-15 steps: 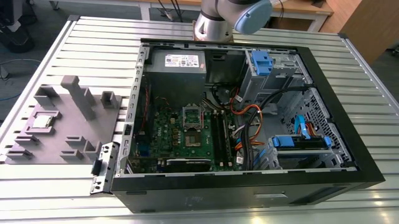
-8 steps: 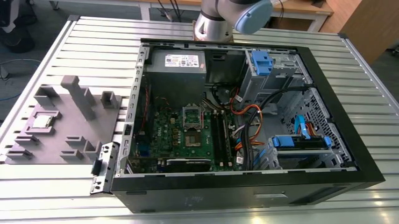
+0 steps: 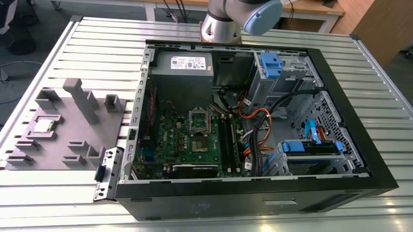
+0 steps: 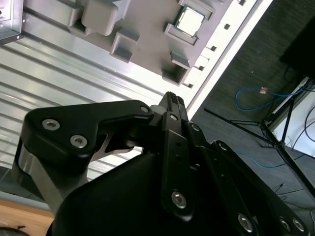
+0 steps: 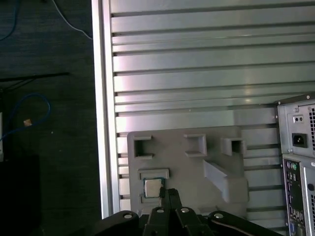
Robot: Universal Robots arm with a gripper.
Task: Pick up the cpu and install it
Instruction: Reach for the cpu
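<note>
— First wrist view, fingers first: how are they standing?

— The gripper (image 5: pixel 167 192) is hanging above the slatted counter (image 5: pixel 197 73). Its fingers (image 5: pixel 162 197) are drawn tight together, and nothing is sitting between them.

— And the cpu?

— The cpu (image 5: pixel 153 187) is lying flat, metal face up, in its square pocket of the grey tray (image 5: pixel 197 172). It is lying ahead of the fingertips, roughly along the line they are pointing. No contact is showing, and the gap in height is large. In the second wrist view the cpu (image 4: pixel 190 22) is sitting clear of the tips, out beyond them.

— Any long axis to note?

— None, as the part is square. Its edges are running parallel with the pocket walls, so in my judgement any grip is depending on squaring the fingers to one pair of those edges.

— Where is it lying relative to the machine?

— In the exterior view the tray (image 3: pixel 96 130) is resting on the counter at the exterior view's left of the open computer case (image 3: pixel 335 87). The dark socket (image 3: pixel 199 121) on the green motherboard (image 3: pixel 187 145) is lying well apart from the cpu, toward the exterior view's right. The pick-up is not yet made.
</note>
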